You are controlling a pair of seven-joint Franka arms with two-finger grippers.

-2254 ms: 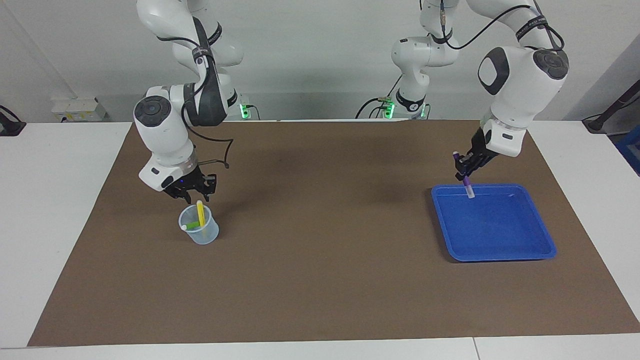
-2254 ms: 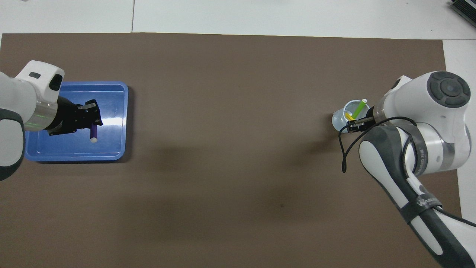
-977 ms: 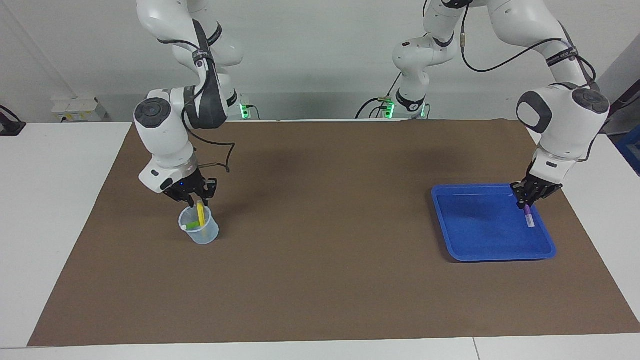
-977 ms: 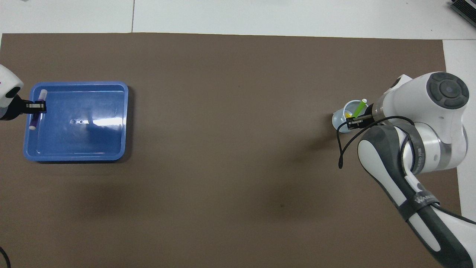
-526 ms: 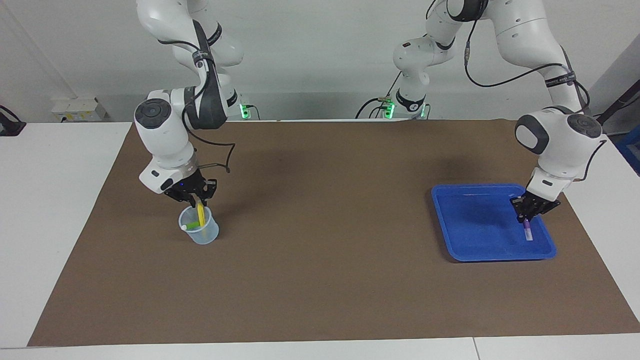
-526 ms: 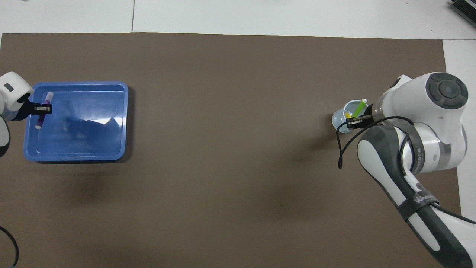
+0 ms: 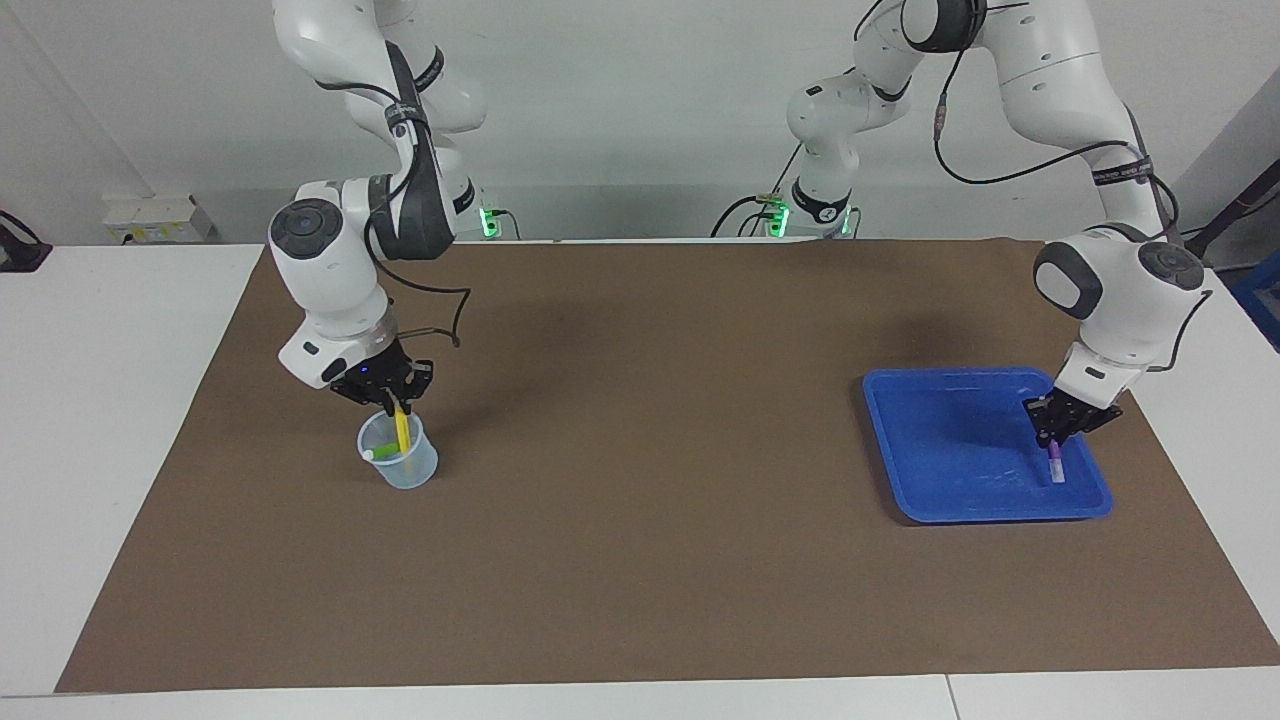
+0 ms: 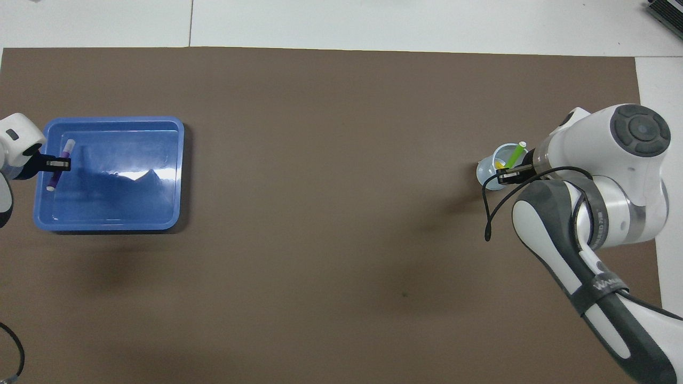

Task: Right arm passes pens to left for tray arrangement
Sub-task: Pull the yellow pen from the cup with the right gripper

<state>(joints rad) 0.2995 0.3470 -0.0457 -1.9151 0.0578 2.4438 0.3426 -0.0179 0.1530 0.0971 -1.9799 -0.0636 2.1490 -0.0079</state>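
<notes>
Left hand [image 7: 1056, 441] grips purple pen [image 7: 1055, 462], low in blue tray [image 7: 960, 500] at its outer edge — lay it flat along the rim, then release. Right hand [image 7: 392, 400] pinches yellow pen [image 7: 402, 432] in cup [image 7: 400, 462] — lift straight up.

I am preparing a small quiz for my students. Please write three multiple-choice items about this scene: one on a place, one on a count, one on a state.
1. Where is the purple pen?
A. In the cup
B. Held by the left gripper over the blue tray
C. Lying on the brown mat

2. How many pens stand in the cup?
A. None
B. Two
C. Four

3. What is the right gripper doing?
A. Resting on the tray
B. Holding the purple pen
C. At the top of the yellow pen

Key:
1 B: the left gripper holds it over the blue tray.
2 B: yellow pen and green pen.
3 C: it is at the cup's mouth.
</notes>
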